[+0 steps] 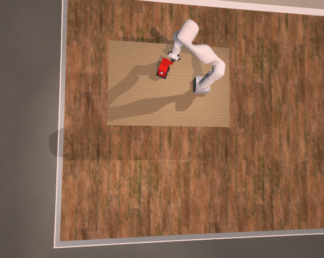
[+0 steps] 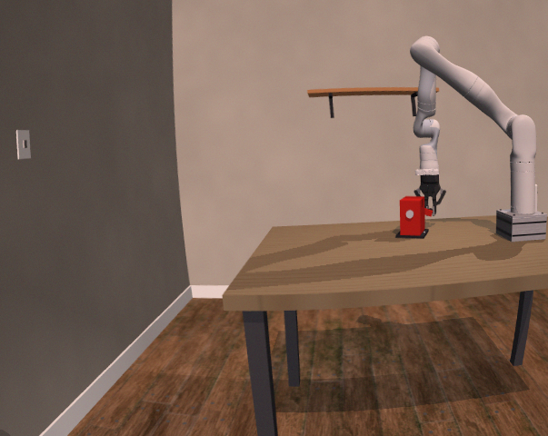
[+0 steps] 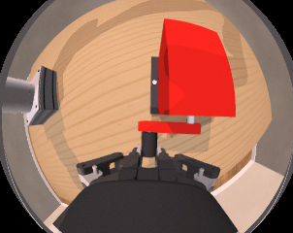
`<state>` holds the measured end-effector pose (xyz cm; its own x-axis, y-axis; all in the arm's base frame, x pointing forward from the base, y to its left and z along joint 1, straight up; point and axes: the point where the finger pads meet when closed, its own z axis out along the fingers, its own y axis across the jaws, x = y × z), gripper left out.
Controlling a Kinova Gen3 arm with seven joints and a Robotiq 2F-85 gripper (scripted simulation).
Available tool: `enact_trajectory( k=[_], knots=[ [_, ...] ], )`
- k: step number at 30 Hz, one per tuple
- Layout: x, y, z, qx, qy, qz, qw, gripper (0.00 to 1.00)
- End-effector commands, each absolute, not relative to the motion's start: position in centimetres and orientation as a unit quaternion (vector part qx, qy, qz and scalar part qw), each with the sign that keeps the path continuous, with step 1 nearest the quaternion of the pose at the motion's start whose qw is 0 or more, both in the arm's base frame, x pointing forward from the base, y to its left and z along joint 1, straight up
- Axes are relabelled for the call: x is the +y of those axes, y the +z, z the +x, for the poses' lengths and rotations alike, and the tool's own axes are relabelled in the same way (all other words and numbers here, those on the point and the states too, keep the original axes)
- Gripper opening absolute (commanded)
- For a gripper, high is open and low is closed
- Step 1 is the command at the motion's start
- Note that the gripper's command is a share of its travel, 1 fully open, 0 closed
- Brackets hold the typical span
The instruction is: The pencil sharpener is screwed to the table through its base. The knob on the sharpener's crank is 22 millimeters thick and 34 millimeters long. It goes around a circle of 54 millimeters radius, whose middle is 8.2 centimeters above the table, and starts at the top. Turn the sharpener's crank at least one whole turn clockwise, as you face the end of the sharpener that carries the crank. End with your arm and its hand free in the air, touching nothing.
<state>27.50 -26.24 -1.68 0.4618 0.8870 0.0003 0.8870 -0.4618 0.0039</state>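
The red pencil sharpener (image 1: 162, 69) (image 2: 410, 216) (image 3: 197, 72) stands on its dark base on the wooden table (image 1: 145, 110) (image 2: 358, 272). Its red crank arm (image 3: 172, 127) sticks out sideways from the end that faces my arm, roughly level with the middle of the body. My gripper (image 1: 173, 57) (image 2: 429, 207) (image 3: 148, 150) comes straight down from above and is shut on the crank knob (image 2: 428, 212) (image 3: 148, 140), which shows as a short dark stub between the fingertips in the wrist view. The fingers hide little of the knob.
My arm's grey base block (image 1: 201, 86) (image 2: 520, 226) (image 3: 42, 93) stands on the table to the right of the sharpener. A wooden wall shelf (image 2: 363, 92) hangs behind my upper arm. The table's back edge lies close behind the sharpener.
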Motion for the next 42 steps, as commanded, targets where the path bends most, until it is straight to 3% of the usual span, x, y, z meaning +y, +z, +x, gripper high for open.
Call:
enact_trajectory(
  k=[1,42],
  knots=[
    [-26.2,-1.6,27.5,0.519,0.001,0.855,0.002,0.0],
    [-26.9,3.9,28.7,0.519,0.001,0.855,0.002,0.0]
  ],
)
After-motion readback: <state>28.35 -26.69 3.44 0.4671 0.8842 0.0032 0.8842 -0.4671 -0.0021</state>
